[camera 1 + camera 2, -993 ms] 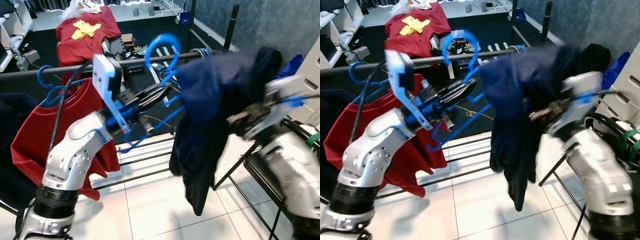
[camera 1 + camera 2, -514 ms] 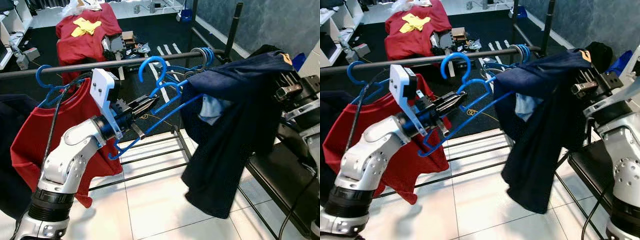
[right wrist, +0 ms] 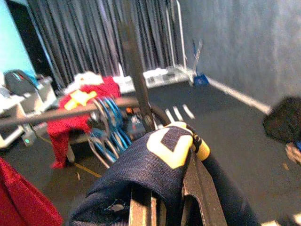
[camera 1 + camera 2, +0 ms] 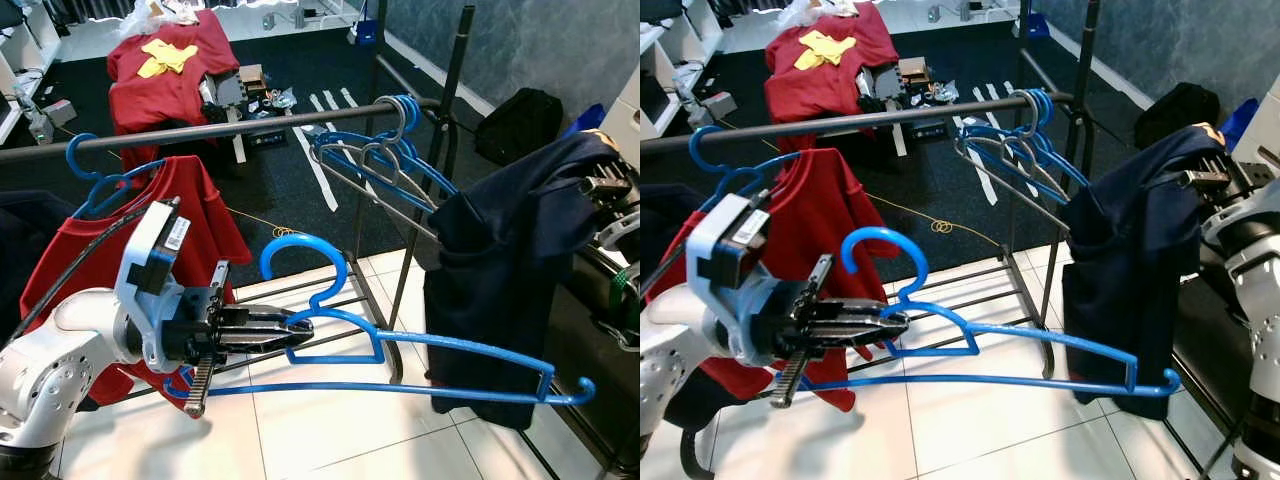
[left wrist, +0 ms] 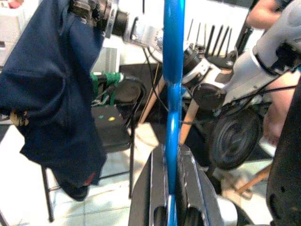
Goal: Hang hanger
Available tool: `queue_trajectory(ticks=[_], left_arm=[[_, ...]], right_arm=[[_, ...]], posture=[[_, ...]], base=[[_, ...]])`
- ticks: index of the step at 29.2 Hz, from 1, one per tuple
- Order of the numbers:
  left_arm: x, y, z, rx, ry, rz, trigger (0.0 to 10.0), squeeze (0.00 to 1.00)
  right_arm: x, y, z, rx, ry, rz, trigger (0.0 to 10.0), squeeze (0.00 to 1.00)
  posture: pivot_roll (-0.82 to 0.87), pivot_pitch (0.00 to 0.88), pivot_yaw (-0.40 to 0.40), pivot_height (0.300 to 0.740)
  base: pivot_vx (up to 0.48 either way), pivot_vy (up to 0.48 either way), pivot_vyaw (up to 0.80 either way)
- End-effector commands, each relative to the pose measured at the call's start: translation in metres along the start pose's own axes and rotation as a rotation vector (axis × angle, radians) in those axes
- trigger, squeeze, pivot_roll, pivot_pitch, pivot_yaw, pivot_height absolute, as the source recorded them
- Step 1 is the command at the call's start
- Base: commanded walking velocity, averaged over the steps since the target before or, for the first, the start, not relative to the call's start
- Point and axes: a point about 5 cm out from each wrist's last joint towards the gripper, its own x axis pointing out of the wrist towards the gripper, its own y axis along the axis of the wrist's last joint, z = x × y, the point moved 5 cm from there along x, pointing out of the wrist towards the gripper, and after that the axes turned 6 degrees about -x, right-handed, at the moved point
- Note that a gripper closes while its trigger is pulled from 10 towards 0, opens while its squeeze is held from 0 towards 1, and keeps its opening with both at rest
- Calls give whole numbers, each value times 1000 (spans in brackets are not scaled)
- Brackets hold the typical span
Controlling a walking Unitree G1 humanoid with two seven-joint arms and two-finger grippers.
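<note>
Blue hanger [image 4: 400, 350] is pinched in the left claw [image 4: 290, 328], held low and level, its far end by the navy shirt [image 4: 505, 290] the right claw [image 3: 164, 207] is clamped on. Step looks like carrying; next, lift hook onto the rail [image 4: 200, 130] above and beyond the left claw. Left wrist cam shows a person's arm [image 5: 270, 14] beyond the hanger; right wrist cam shows a yellow patch [image 3: 171, 146] on the shirt.

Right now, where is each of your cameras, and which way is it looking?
Head eyes: up top, facing forward and down at the black metal clothes rail; left gripper holds the blue plastic hanger.
Left wrist: along its fingers clamping that hanger.
Right wrist: along its fingers pinching the navy blue garment, rail behind.
Shared: navy garment.
</note>
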Motion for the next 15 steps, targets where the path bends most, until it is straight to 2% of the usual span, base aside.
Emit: queue_trajectory(ticks=[1,2,3,4,5,7,8,10,11,13,14,15], left_arm=[[-4,-8,2,-11,-7,-51,10000,0],[-10,-22,-9,-25,75,-93,10000,0],[-10,-22,-9,-25,75,-93,10000,0],[-15,-34,-19,-46,151,-126,10000,0],[-22,-51,-40,-47,307,-161,10000,0],[-22,-51,-40,-47,307,-161,10000,0],[-33,-71,-68,-85,540,-181,10000,0],[-33,-71,-68,-85,540,-181,10000,0],[-52,-91,-96,-111,878,-170,10000,0],[-52,-91,-96,-111,878,-170,10000,0],[-64,-106,-100,-170,1160,-76,10000,0],[-67,-122,-84,-203,1319,-45,10000,0]], right_arm=[[0,-8,-2,0,1,-32,0,0],[-5,-31,-16,-4,57,-119,0,0],[-5,-31,-16,-4,57,-119,0,0],[-10,-48,-28,7,103,-178,0,0],[-17,-68,-44,31,152,-238,10000,0],[-17,-68,-44,31,152,-238,10000,0],[-29,-96,-58,47,189,-328,10000,0],[-29,-96,-58,47,189,-328,10000,0],[-52,-136,-75,45,224,-451,10000,0],[-52,-136,-75,45,224,-451,10000,0],[-83,-164,-104,72,290,-532,10000,0],[-106,-173,-130,120,328,-551,10000,0]], posture=[[-61,140,28,740],[-58,141,27,740],[-58,141,27,740],[-54,145,24,740],[-53,146,29,740],[-53,146,29,740],[-52,147,31,740],[-52,147,31,740],[-41,148,25,740],[-41,148,25,740],[-26,157,21,740],[-23,165,24,740]], base=[[0,0,0],[0,0,0],[0,0,0],[0,0,0],[0,0,0],[0,0,0],[0,0,0],[0,0,0],[0,0,800],[0,0,800],[0,0,788],[0,0,763]])
